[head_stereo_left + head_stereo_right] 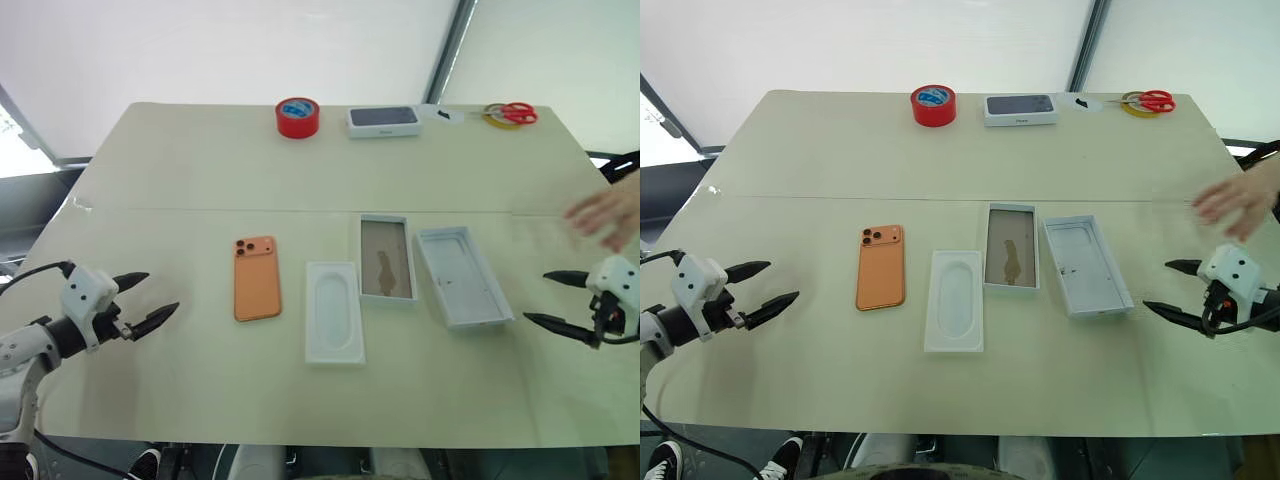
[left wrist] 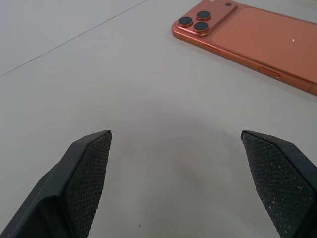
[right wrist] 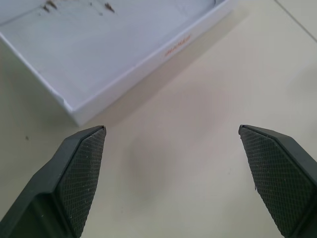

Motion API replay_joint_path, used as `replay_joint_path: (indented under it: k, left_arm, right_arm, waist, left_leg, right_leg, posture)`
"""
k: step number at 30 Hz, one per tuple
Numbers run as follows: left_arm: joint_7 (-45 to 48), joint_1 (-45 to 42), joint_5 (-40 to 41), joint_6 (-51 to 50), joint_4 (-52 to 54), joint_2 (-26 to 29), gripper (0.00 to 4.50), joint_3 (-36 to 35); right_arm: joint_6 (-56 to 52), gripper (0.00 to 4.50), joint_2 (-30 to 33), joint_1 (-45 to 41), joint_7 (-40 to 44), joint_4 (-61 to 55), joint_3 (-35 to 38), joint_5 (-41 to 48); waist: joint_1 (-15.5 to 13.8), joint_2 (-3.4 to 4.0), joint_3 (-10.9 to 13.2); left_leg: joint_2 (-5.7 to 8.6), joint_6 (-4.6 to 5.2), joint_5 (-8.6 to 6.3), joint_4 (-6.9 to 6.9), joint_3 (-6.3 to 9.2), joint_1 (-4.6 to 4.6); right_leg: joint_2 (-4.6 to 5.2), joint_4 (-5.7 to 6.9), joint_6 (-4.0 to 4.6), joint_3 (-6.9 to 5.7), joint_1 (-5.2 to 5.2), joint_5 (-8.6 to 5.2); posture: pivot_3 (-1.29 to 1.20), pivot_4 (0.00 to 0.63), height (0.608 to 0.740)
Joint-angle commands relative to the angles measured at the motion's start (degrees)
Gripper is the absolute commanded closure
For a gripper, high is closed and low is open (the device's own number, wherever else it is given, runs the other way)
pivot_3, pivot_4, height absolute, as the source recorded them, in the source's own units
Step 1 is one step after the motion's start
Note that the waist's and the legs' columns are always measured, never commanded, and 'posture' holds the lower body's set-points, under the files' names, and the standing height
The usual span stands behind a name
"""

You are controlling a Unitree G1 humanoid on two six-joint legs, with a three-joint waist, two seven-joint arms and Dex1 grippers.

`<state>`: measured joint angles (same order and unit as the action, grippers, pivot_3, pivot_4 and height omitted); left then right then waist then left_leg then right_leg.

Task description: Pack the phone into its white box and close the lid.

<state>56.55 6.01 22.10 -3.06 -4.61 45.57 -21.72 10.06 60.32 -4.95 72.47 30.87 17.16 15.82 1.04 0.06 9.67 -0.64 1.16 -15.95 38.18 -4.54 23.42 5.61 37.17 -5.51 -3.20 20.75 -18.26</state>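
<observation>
Two end effectors, left (image 1: 150, 296) and right (image 1: 553, 298), hang released and empty. Nothing is packed yet: the phone (image 1: 256, 277) lies camera-side up left of the white box (image 1: 386, 257), the lid (image 1: 462, 276) right of it. Grasping the phone likely comes first.

A wide beige table (image 1: 200, 170) stands before a bright white translucent wall (image 1: 250, 45), with a dark slanted pole (image 1: 452, 45) behind it.
</observation>
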Motion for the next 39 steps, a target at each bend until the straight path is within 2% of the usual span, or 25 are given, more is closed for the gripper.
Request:
replay_joint_path:
  k: [1,18,26,32,35,39]
  left_arm:
    - [0.7,-0.1,0.9,0.9,1.0,0.7,0.12,-1.8]
    - [2.1,-2.5,0.0,2.4,2.5,0.6,0.12,0.4]
    - [0.6,-3.0,0.7,-2.2,7.5,0.1,0.12,2.2]
    - [-6.3,-2.8,0.5,-15.0,18.4,0.3,0.12,4.8]
    - [-6.3,-3.9,12.4,-32.4,26.5,1.2,0.12,7.4]
    - [-11.6,-8.2,24.9,-47.0,31.3,-1.9,0.12,8.2]
  right_arm:
    - [2.1,0.01,2.2,-0.6,0.0,1.1,1.5,-0.7]
    - [0.8,0.01,0.8,-1.6,-0.5,-0.1,1.5,0.2]
    - [-4.2,0.01,1.4,-2.0,1.1,-2.8,1.3,1.5]
    - [-14.4,0.01,0.5,-3.2,1.5,-14.5,1.8,7.4]
    - [-17.3,0.01,-1.9,-3.9,-0.1,-25.3,-0.2,9.8]
    - [-22.6,0.01,-3.9,-3.6,-1.5,-35.3,-3.1,11.6]
  waist:
    - [0.0,0.01,0.0]
    - [0.1,0.03,0.0]
    - [0.0,0.04,0.0]
    - [0.0,0.07,0.0]
    - [-0.1,0.07,0.0]
    - [-0.6,0.05,0.0]
  left_leg:
    - [0.00,0.00,0.00,0.00,0.00,0.00]
    - [0.00,-0.09,0.05,-0.02,0.00,0.00]
    - [0.00,-0.13,0.07,-0.02,0.00,0.00]
    - [0.00,-0.02,0.01,-0.02,0.00,0.00]
    - [-0.01,0.02,-0.01,-0.03,0.02,0.01]
    - [-0.01,-0.02,0.02,0.01,0.04,0.01]
  right_leg:
    - [0.00,0.00,0.00,0.00,0.00,0.00]
    - [0.01,-0.02,0.00,0.00,0.01,0.00]
    - [0.01,-0.02,0.00,0.01,0.00,0.00]
    - [0.01,-0.01,0.00,0.02,-0.01,0.00]
    - [-0.01,0.00,-0.01,0.02,-0.01,0.00]
    - [-0.02,0.00,-0.01,0.01,-0.06,0.01]
  posture:
    - [0.00,0.150,0.730]
    - [0.00,0.150,0.730]
    - [0.00,0.150,0.730]
    - [0.00,0.150,0.730]
    - [0.00,0.150,0.730]
    - [0.00,0.150,0.730]
